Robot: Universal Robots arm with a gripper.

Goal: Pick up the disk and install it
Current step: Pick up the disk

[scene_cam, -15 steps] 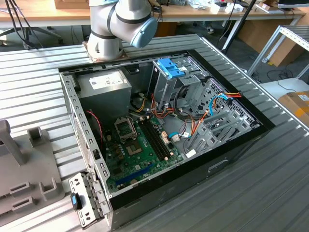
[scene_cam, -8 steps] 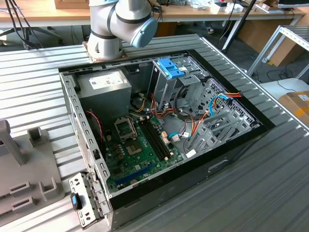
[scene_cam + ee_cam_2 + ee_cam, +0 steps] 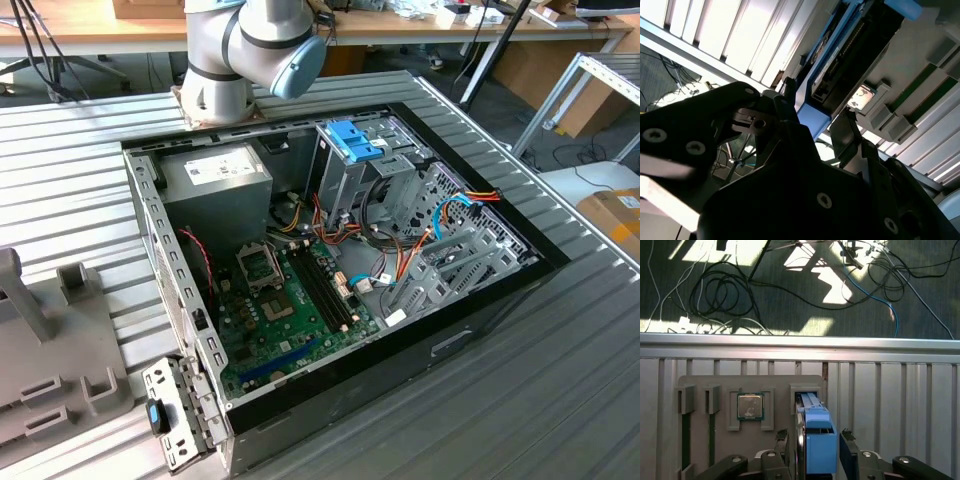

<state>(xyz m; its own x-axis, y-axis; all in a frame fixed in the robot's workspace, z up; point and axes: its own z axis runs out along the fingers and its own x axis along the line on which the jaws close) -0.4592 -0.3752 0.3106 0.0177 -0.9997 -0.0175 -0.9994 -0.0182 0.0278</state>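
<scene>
The disk (image 3: pixel 816 440) stands on edge in a slot of a grey holder (image 3: pixel 771 384), its bright blue rail facing the first wrist camera. In the second wrist view the disk (image 3: pixel 850 50) shows its black body and blue end. My gripper (image 3: pixel 815 439) straddles it, with one dark finger (image 3: pixel 782 441) on one side and the other finger (image 3: pixel 847 446) on the opposite side. A narrow gap shows beside the rail, so the gripper (image 3: pixel 815 111) is open around the disk's end.
A square processor chip (image 3: pixel 750 406) lies in a pocket of the same holder. The ribbed metal table ends at a rail (image 3: pixel 800 346), with cables on the floor beyond. The open computer case (image 3: pixel 330 260) holds a grey cage with a blue latch (image 3: pixel 352 140).
</scene>
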